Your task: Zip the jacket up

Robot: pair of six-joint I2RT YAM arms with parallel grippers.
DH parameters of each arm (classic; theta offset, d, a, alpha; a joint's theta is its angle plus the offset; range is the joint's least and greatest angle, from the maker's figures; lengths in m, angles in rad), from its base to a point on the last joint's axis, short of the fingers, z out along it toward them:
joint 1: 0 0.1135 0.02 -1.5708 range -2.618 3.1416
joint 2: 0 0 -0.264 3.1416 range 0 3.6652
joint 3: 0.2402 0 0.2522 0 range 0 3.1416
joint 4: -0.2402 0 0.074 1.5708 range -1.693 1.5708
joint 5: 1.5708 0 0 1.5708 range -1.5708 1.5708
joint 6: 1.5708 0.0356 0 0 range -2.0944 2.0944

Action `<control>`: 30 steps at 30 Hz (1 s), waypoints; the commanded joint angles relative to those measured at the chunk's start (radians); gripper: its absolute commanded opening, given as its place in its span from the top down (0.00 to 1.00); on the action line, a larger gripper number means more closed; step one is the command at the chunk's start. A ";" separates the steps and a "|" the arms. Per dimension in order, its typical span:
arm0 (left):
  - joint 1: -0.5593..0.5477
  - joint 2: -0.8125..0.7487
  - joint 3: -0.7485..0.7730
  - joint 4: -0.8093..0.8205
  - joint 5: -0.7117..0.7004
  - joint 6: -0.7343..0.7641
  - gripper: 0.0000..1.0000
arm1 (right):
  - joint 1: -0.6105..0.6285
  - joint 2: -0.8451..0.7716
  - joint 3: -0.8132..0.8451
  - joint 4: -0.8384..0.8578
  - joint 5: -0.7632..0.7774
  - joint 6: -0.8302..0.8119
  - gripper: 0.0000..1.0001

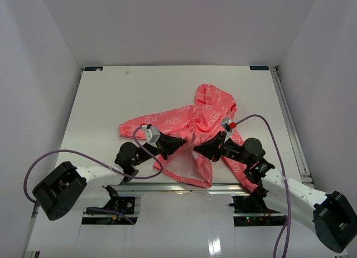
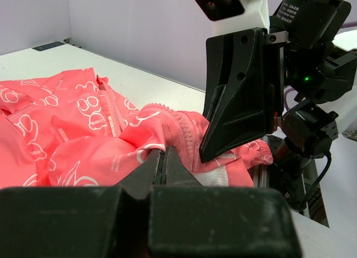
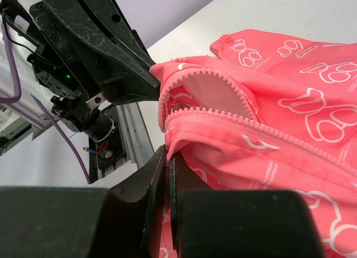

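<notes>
Coral-pink jacket [image 1: 192, 121]: spread on the white table [image 1: 111, 96], mid-width, hem at the near edge, hood pointing to the far edge.
Left gripper [image 2: 164, 157]: jaws pressed together on a fold of one front edge.
Right gripper [image 3: 167, 157]: jaws pressed together on the other front edge, just under the teeth.
Zipper [image 3: 245, 127]: its two rows of teeth curl apart at the hem end; no slider visible.
Done: both front edges are gripped, tips close together.
Left: apparently the whole closing, meaning mating the ends and running the slider up.
</notes>
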 commanded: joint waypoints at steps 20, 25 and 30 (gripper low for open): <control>-0.021 -0.016 0.002 0.002 -0.045 0.059 1.00 | 0.011 0.003 0.041 0.010 0.020 0.016 0.92; -0.027 -0.002 0.007 0.006 -0.036 0.066 1.00 | 0.011 -0.006 0.035 0.019 0.030 0.022 0.92; -0.032 -0.002 0.005 0.003 -0.040 0.081 1.00 | 0.013 -0.020 0.030 0.020 0.043 0.026 0.92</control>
